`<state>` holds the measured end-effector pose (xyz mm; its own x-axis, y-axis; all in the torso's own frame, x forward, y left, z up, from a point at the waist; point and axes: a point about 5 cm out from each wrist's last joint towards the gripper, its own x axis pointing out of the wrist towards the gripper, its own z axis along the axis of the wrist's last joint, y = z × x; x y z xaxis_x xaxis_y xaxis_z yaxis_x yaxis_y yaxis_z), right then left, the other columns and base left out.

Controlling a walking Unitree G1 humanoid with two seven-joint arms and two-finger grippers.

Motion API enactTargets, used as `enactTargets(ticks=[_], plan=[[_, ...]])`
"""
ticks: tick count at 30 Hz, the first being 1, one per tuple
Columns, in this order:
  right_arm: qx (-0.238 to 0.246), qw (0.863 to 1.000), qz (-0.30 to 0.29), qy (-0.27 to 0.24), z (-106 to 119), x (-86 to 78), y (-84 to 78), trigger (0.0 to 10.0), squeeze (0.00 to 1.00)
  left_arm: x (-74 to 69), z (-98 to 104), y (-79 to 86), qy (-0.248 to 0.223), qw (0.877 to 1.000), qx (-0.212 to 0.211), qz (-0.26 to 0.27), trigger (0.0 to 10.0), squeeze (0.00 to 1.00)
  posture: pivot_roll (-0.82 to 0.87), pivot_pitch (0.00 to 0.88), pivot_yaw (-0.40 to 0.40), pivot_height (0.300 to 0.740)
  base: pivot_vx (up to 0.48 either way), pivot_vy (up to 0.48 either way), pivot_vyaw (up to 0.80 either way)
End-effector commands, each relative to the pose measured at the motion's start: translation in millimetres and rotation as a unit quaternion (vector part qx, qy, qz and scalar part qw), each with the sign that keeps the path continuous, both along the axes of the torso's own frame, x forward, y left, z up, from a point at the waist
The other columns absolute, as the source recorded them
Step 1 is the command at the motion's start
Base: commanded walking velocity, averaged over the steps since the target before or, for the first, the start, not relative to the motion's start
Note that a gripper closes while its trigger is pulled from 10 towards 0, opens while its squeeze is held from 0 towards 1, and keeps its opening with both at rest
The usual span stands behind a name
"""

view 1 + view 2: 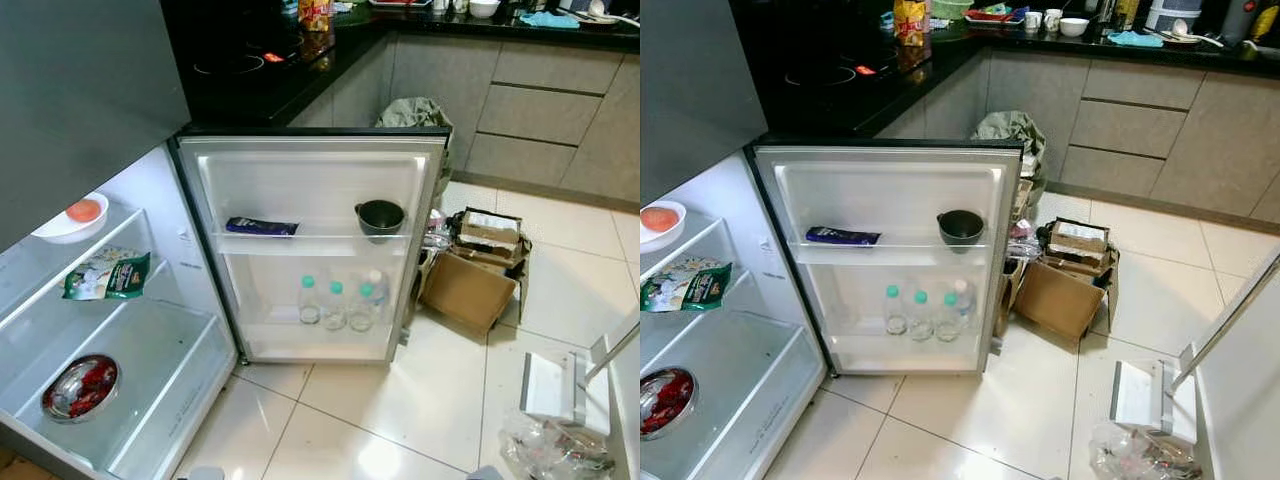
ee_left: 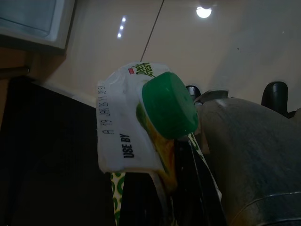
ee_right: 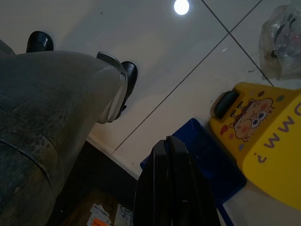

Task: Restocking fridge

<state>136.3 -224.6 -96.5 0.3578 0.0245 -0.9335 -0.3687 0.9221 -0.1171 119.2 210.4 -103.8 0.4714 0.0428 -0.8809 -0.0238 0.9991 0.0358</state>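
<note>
Before the open fridge (image 1: 150, 400), whose door (image 1: 310, 250) already carries four bottles (image 1: 335, 303) low down, a dark bowl (image 1: 381, 217) and a flat packet (image 1: 262, 227) above, the robot stands ready to restock. The left gripper (image 2: 176, 155), hanging low beside the fridge, is clamped on a green-capped carton (image 2: 150, 122), evidently the next item for a shelf. The right gripper (image 3: 171, 155) hangs idle, fingers pressed together, holding nothing.

Carton (image 2: 124, 120) white, green cap (image 2: 169, 106); fridge door (image 1: 310, 250) white; floor tiles (image 1: 330, 420) cream; stool (image 3: 263, 136) yellow, cartoon print.
</note>
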Motion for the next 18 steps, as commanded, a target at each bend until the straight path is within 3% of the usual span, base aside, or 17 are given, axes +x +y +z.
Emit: enactTargets(ticks=[1,9,18], plan=[[0.000,1.000,0.006,0.001,-0.4,-0.3,1.4,10.0,0.00,-2.0,-0.1,3.4,0.005,1.000,0.004,-0.003,10.0,0.00,-0.09,0.000,0.011,0.740,0.000,0.000,0.00],[0.002,1.000,0.003,0.001,-0.3,0.1,1.8,10.0,0.00,-1.8,-0.2,3.0,0.008,1.000,0.007,-0.008,10.0,0.00,-0.09,0.000,0.013,0.740,0.000,0.000,0.00],[0.004,1.000,0.001,0.002,-0.8,-0.4,3.2,10.0,0.00,0.0,-0.2,0.7,0.008,1.000,0.010,-0.017,10.0,0.00,-0.09,0.000,0.016,0.740,0.261,0.000,0.00]])
